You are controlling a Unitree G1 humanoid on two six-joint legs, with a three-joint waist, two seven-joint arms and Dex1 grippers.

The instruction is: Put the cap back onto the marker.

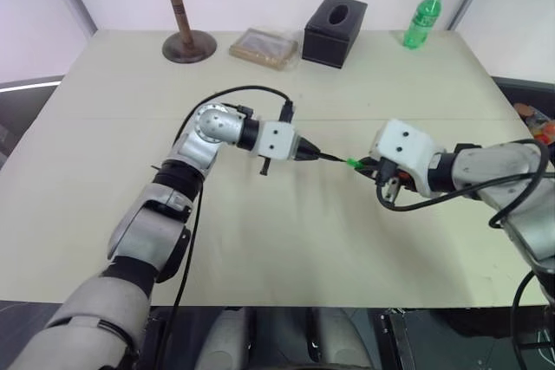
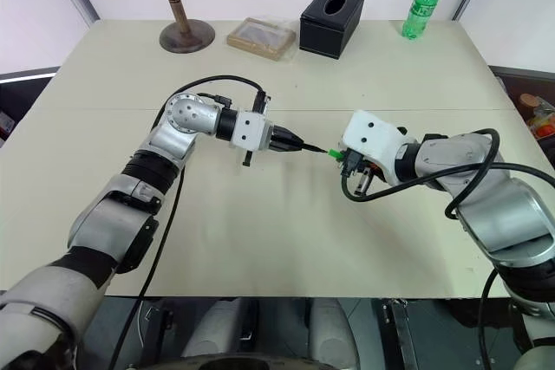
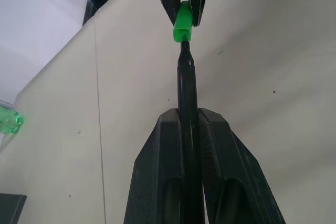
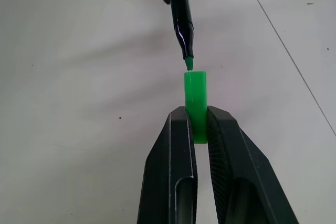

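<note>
You have the marker (image 3: 187, 93) clamped in the left end effector (image 1: 305, 150) and the cap (image 4: 196, 98) pinched in the right end effector (image 4: 198, 129) above the surface (image 1: 286, 240), tip at the cap's mouth, so only pushing them together remains.

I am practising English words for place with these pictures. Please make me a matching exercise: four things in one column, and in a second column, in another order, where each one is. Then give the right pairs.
Things
1. the cap
2. the marker
3. the green bottle
4. the wooden stand

Places
A. at the far left of the table
B. shut in the right gripper, its open end facing the marker's tip
C. at the far right corner of the table
D. shut in the left gripper, pointing at the cap

Pairs: 1-B, 2-D, 3-C, 4-A
</note>
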